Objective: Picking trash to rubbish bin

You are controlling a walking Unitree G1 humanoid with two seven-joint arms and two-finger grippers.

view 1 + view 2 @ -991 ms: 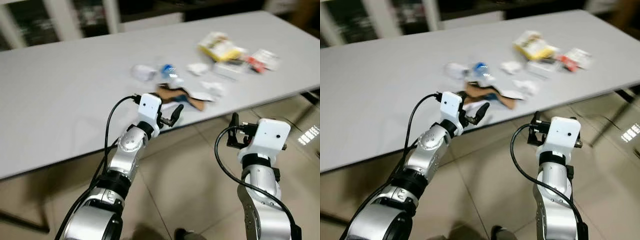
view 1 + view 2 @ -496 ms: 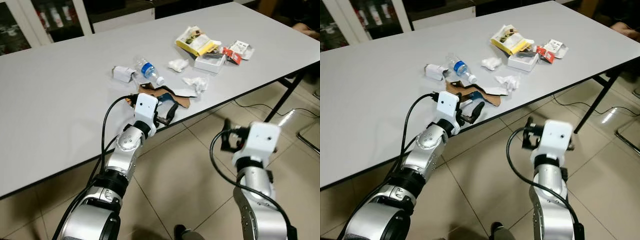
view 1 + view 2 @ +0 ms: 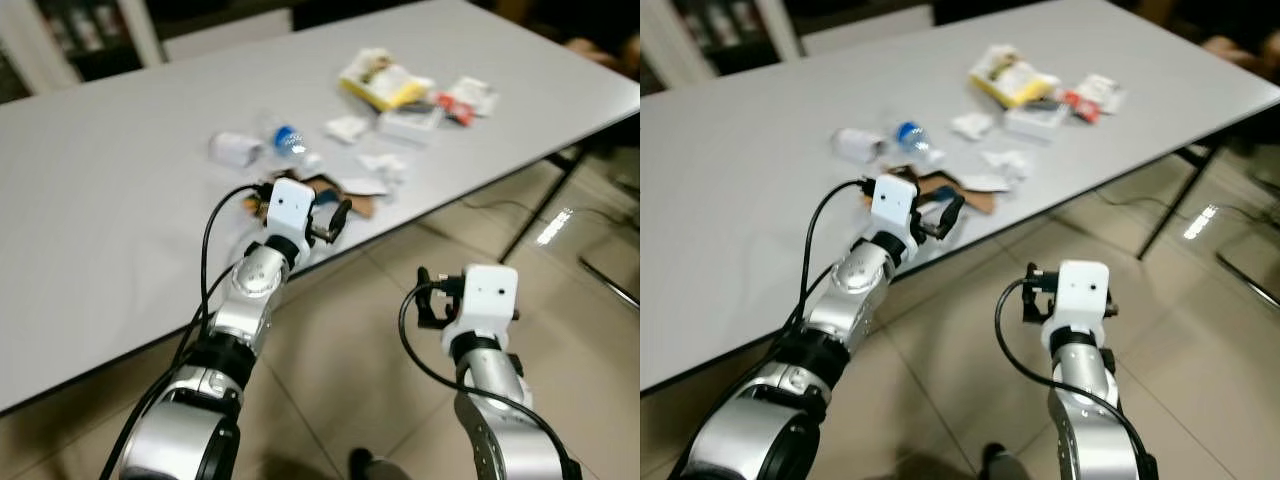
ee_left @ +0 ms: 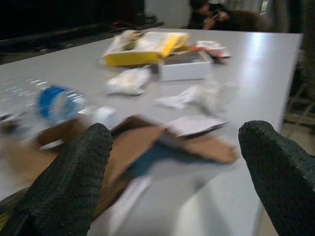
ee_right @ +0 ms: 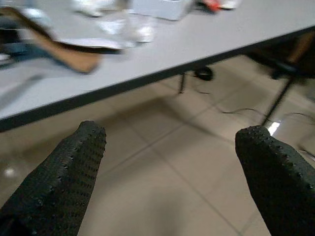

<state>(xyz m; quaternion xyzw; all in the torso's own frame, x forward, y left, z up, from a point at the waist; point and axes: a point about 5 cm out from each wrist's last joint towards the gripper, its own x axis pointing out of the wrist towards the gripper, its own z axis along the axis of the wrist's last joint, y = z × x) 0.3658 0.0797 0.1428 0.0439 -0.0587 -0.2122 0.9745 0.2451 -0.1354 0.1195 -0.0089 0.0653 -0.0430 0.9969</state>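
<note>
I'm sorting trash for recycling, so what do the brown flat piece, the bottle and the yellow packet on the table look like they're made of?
The brown flat piece looks like matte cardboard, going by its torn edges. The bottle seems to be clear plastic with a blue label. The yellow packet is probably glossy printed paper or thin card, though blur leaves that open.

Left arm extended forward and upward, elbow bent, black cable looping along the forearm; left gripper (image 3: 335,222) raised ahead of the body, its two black fingers (image 4: 69,182) spread wide apart. Right arm held lower and nearer the body, forearm upright; right gripper (image 3: 428,300) pointing forward, fingers (image 5: 59,172) likewise parted.
</note>
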